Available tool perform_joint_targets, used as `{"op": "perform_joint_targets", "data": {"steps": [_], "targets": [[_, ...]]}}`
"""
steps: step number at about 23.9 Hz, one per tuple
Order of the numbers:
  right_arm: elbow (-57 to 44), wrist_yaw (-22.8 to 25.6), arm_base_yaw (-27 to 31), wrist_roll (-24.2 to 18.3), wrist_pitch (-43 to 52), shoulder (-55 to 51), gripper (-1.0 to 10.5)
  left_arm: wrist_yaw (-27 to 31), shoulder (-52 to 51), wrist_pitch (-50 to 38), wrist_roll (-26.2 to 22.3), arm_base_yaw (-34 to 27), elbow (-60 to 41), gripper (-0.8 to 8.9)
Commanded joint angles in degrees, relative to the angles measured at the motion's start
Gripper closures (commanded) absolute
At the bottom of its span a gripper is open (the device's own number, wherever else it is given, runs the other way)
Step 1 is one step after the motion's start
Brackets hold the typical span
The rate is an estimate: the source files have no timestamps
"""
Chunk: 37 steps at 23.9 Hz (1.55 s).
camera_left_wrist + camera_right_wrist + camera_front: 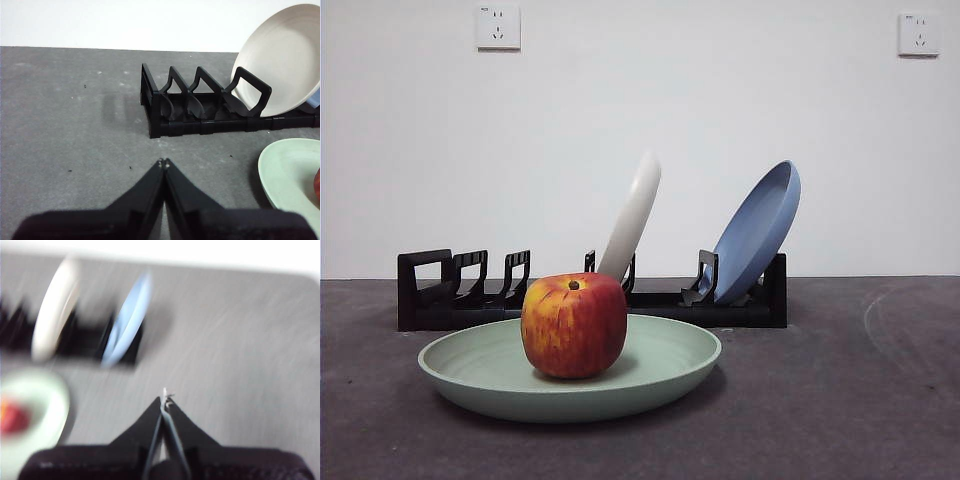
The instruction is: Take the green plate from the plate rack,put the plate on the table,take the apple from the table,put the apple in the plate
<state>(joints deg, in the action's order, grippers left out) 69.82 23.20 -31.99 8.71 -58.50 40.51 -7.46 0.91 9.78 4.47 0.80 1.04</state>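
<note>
A: We log the apple (574,326) sitting in the green plate (660,375), which lies flat on the table (860,400) in front of the plate rack (440,290).

B: We see the left gripper (163,162) pressed together, empty; the right gripper (165,399) likewise, though blurred.

fingers (164,162) closed, empty | plate rack (200,112) (cream plate (285,57) slotted) | green plate (292,172) beside

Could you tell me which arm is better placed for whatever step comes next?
Neither: the apple already sits in the green plate on the table. Left gripper and right gripper are both shut and clear.
</note>
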Motion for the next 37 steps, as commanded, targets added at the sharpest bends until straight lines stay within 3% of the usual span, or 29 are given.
{"op": "perform_joint_targets", "data": {"steps": [1,4,6,11,17,26,33,37], "targets": [[-10.51,-8.24,9.64,-9.14,14.38,-3.04,9.6,-0.02,0.02,-0.55,-0.66,-0.17,-0.44,8.16],[-26.34,-25.66,20.59,-13.94,33.77,-7.58,9.6,-0.02,0.02,-0.55,-0.68,-0.17,-0.44,8.16],[-36.13,-29.44,24.87,-14.12,44.09,-10.45,9.6,-0.02,0.02,-0.55,-0.68,-0.17,-0.44,8.16],[-51.63,-29.44,27.54,-13.27,56.04,-17.14,9.6,-0.02,0.02,-0.55,-0.68,-0.17,-0.44,8.16],[-62.82,-28.74,27.54,-13.31,58.77,-27.02,9.6,-0.02,0.02,-0.55,-0.68,-0.17,-0.44,8.16],[-68.78,-27.36,27.54,-13.38,58.12,-34.86,9.6,-0.02,0.02,-0.55,-0.68,-0.17,-0.44,8.16],[-69.0,-25.94,27.54,-14.86,48.26,-39.67,9.6,-0.02,0.02,-0.55,-0.68,-0.17,-0.44,8.16],[-69.0,-25.77,27.54,-15.89,47.8,-40.06,9.6,-0.02,0.04,-0.57,-0.68,-0.17,-0.44,8.16]]}}
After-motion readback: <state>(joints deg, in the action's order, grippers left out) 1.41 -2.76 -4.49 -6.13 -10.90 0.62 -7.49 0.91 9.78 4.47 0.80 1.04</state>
